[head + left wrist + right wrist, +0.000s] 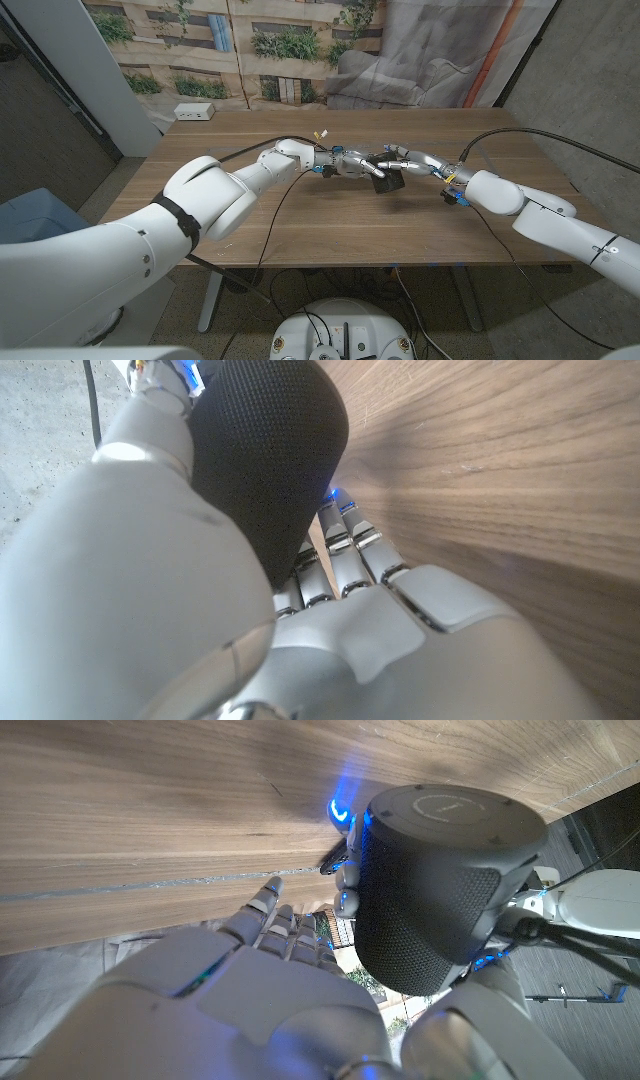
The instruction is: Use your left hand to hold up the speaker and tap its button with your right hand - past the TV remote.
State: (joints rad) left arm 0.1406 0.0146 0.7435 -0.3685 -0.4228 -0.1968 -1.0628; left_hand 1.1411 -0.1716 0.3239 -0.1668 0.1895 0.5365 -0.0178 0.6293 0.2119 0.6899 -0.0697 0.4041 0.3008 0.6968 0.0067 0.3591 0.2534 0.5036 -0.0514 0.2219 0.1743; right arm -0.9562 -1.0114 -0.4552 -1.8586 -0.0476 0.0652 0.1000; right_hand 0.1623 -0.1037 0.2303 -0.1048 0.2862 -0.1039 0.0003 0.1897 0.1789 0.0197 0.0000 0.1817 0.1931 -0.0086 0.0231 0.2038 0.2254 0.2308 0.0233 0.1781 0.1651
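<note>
Fingers [345, 880] of left hand [352, 165] grip the speaker [388, 181]; no legible markings.

speaker [386, 182]: partly hidden by both hands, head view | button contact: cannot tell | left fingers [345, 550]: tips hidden behind speaker

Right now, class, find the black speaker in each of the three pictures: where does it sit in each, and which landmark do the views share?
Head view: speaker at the table's middle, held by the left hand, the right hand at it.
Left wrist view: speaker, upper middle.
Right wrist view: speaker, right of centre.
Shared landmark: the wooden table.
</note>
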